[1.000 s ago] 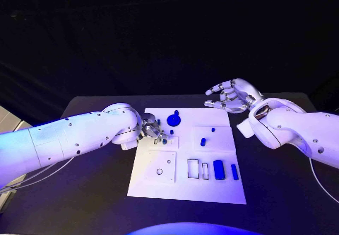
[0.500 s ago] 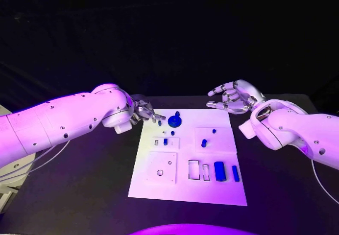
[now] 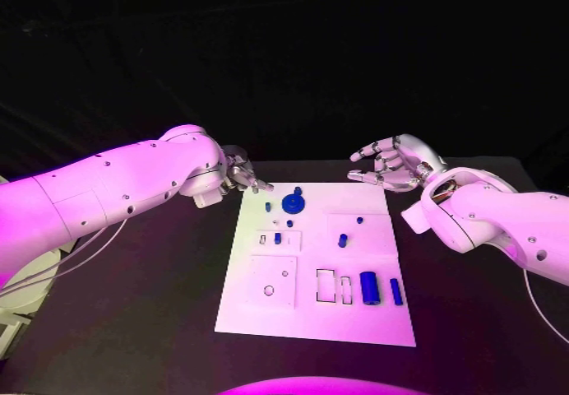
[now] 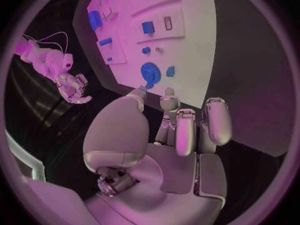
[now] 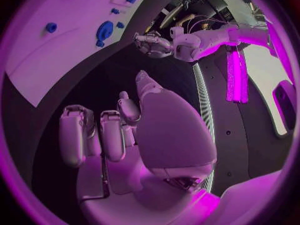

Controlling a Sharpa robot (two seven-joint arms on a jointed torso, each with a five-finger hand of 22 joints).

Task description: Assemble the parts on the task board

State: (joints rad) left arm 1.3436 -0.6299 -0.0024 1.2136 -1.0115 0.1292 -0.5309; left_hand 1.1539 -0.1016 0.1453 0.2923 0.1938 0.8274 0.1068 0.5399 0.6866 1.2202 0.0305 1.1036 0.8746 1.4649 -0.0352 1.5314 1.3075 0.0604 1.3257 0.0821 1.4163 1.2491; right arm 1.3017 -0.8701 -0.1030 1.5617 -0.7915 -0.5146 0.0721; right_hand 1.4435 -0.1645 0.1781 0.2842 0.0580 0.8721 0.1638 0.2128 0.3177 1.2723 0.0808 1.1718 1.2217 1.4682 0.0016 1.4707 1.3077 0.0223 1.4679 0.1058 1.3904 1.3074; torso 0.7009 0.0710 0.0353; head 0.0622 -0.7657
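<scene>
Left hand (image 3: 243,178) hovers off the board's (image 3: 314,321) far left corner, fingers loosely apart, holding nothing. Right hand (image 3: 389,163) likewise empty off the far right. Parts (image 3: 370,286) lie on the board. Best approach: descend squarely over one part and pinch it cleanly.

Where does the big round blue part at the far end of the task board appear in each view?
Head view: round blue part near the task board's far edge, between both hands.
Left wrist view: just beyond the left hand's fingertips, at.
Right wrist view: at.
Shared landmark: the small blue part beside it.
</scene>
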